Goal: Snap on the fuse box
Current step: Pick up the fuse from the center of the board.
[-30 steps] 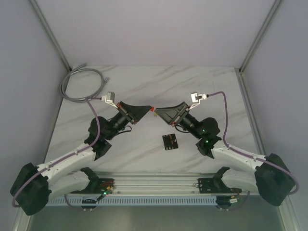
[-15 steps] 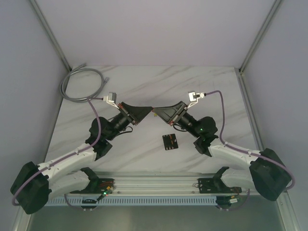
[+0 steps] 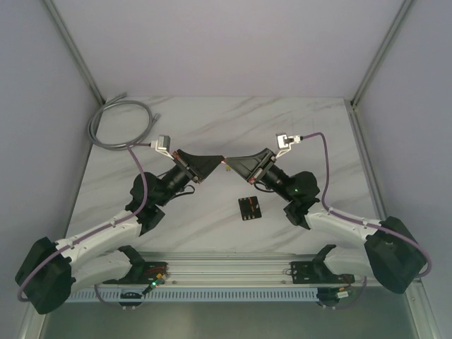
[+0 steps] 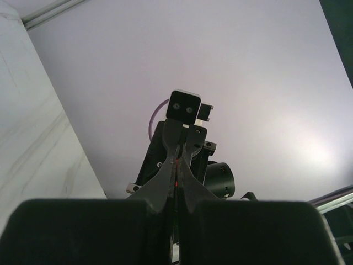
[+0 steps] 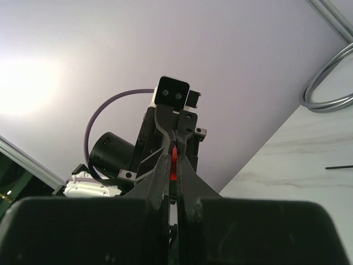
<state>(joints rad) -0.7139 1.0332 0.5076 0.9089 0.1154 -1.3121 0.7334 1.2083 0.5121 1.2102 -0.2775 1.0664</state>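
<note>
The fuse box (image 3: 248, 208), a small flat black square, lies on the marble table just in front of the right arm's wrist. Nothing touches it. Above the table both grippers meet tip to tip. My left gripper (image 3: 219, 162) is shut on a small red piece (image 3: 224, 164). My right gripper (image 3: 229, 164) is shut on the same piece from the other side. In the left wrist view the red piece (image 4: 176, 165) is only a thin line between the left gripper (image 4: 177, 159) fingers. The right wrist view shows the red piece (image 5: 174, 163) more plainly inside the right gripper (image 5: 174, 153).
A coiled grey cable (image 3: 120, 123) lies at the table's back left corner. An aluminium rail (image 3: 226, 272) runs along the near edge between the arm bases. Frame posts (image 3: 381, 53) stand at the back corners.
The right gripper moved slightly left to meet the left gripper's tip and closed its jaws on the red piece. The left arm and the fuse box stayed put.
</note>
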